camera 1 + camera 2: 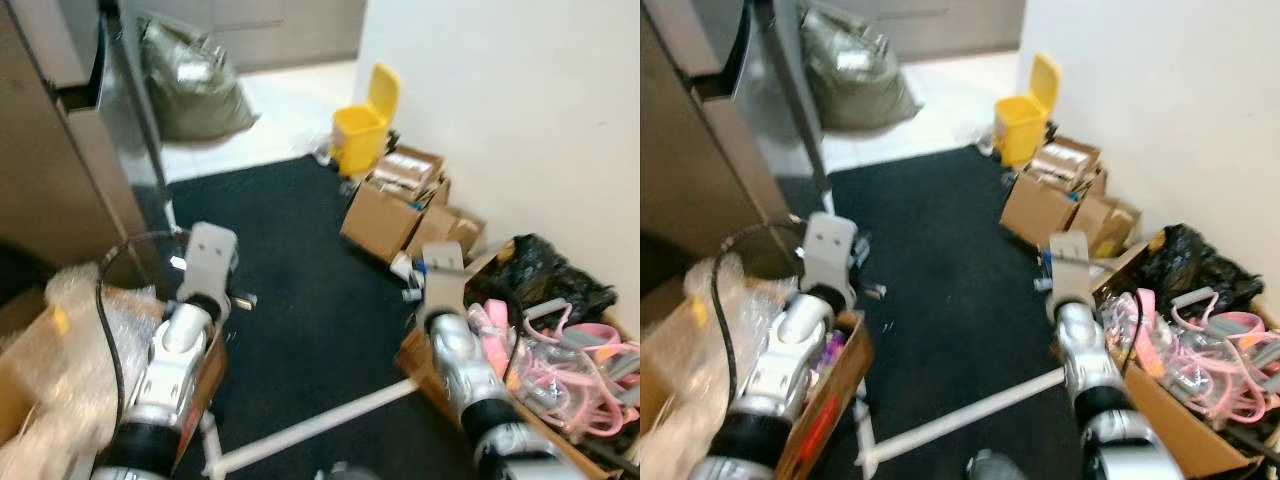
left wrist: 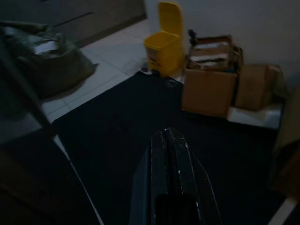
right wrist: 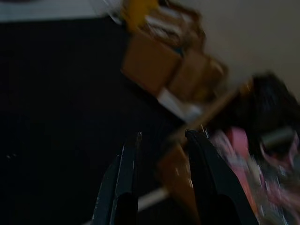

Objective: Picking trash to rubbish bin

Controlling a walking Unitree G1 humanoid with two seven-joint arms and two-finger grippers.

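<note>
One yellow rubbish bin (image 1: 364,125) stands ahead, slightly right, against the wall, lid up; I steer along the dark mat (image 1: 300,270) toward it; left gripper (image 2: 169,140) fingers pressed together, right gripper (image 3: 161,136) spread, both empty; I count three cardboard boxes (image 1: 385,215) beside the bin; no trash identified yet.
</note>
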